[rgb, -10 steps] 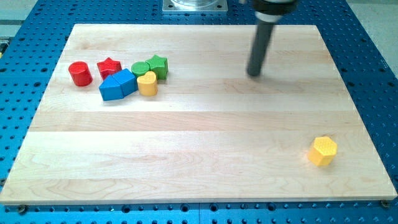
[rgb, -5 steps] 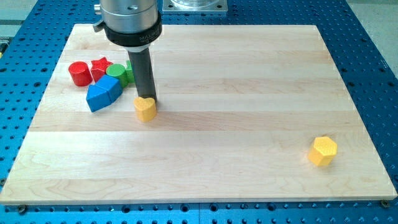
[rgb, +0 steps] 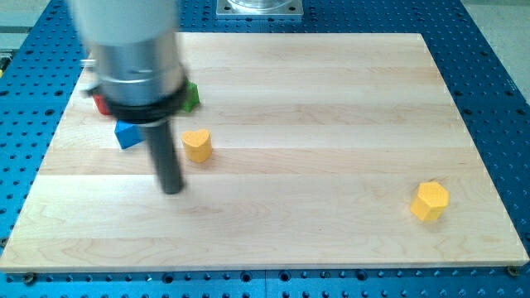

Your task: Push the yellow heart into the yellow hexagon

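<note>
My tip [rgb: 172, 190] has swung from 12 o'clock of the yellow heart [rgb: 197, 145] to about 7 o'clock of it, just clear and touching nothing; a bare rod, it holds nothing. The heart sits left of the table's [rgb: 331, 83] centre, nudged slightly right. The yellow hexagon [rgb: 431, 201] waits well apart at 4 o'clock, so I judge I'm lining up behind the heart.
</note>
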Controlling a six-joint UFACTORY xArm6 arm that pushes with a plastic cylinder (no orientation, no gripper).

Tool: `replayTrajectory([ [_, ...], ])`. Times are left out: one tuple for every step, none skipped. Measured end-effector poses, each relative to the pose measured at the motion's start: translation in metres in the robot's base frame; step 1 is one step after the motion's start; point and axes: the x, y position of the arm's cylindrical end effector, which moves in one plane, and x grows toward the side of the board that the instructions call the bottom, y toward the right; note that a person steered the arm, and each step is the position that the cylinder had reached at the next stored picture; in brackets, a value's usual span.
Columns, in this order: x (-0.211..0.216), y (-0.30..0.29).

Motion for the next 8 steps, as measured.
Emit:
replayTrajectory([
  [-0.039,-0.013],
  [-0.052,0.033],
  [-0.052,0.111],
  [-0.081,0.169],
  [-0.121,0.163],
  [-0.136,0.180],
  [-0.130,0.229],
  [-0.117,0.253],
])
